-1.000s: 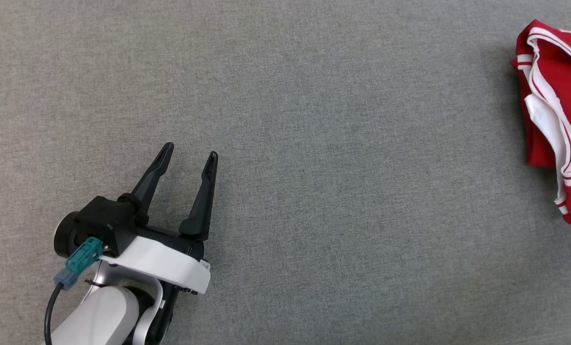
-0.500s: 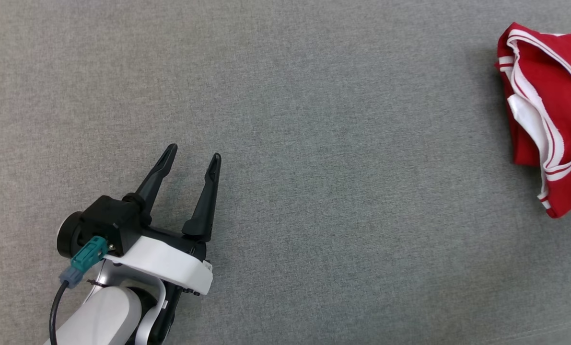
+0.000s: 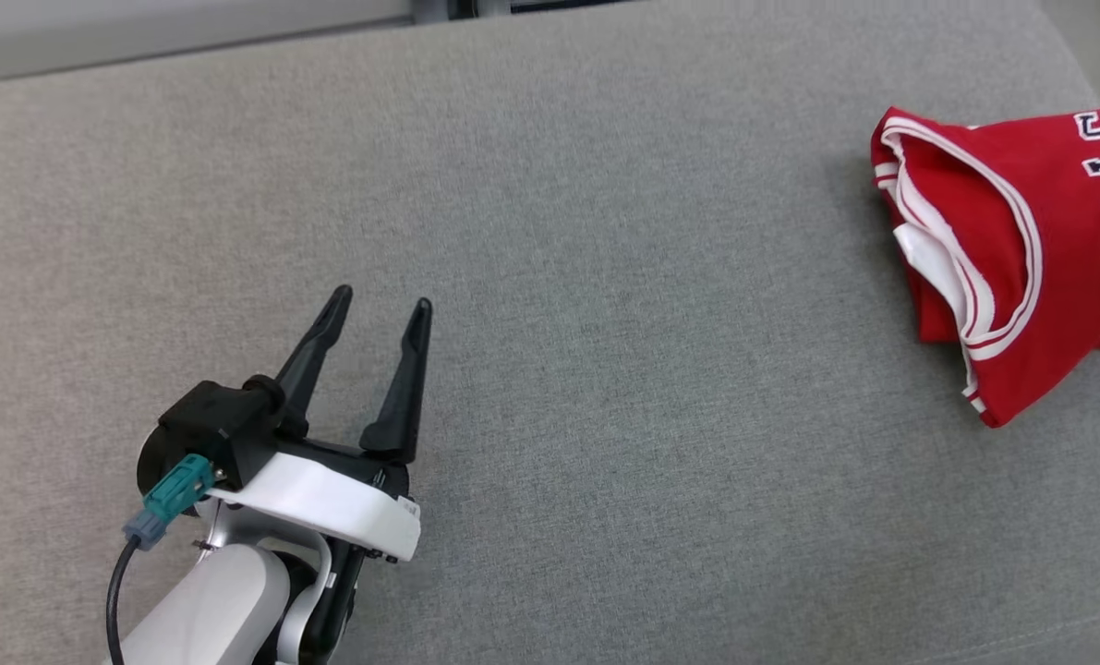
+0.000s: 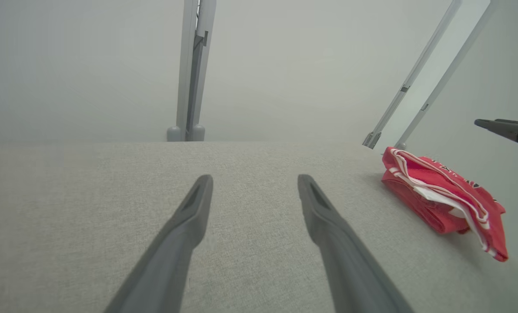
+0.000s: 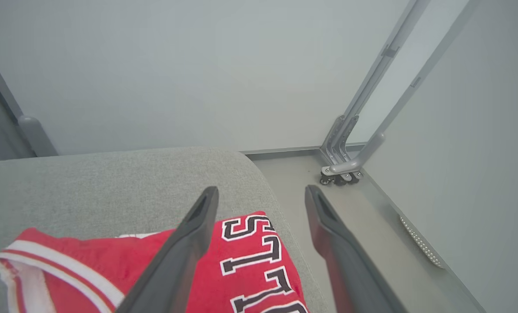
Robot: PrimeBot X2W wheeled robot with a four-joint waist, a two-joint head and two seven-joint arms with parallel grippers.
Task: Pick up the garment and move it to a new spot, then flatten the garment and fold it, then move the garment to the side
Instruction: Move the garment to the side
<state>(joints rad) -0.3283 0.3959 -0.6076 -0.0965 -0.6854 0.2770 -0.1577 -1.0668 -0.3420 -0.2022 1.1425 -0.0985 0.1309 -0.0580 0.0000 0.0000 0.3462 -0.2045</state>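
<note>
Left gripper (image 3: 380,303): jaws spread, fingers angled forward and slightly right, pale forearm (image 3: 203,614) below it. Right gripper (image 5: 261,191): jaws spread wide too.

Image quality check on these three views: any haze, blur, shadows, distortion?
Head view: sharp, evenly lit, with a soft shadow to the left of the garment on the grey fabric surface. Left wrist view: hazy, washed-out, low contrast. Right wrist view: clearer, with the garment lettering legible; the metal posts lean steeply from the wide-angle lens.

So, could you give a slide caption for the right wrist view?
Open right gripper above the red lettered jersey at the grey fabric surface's edge.
</note>
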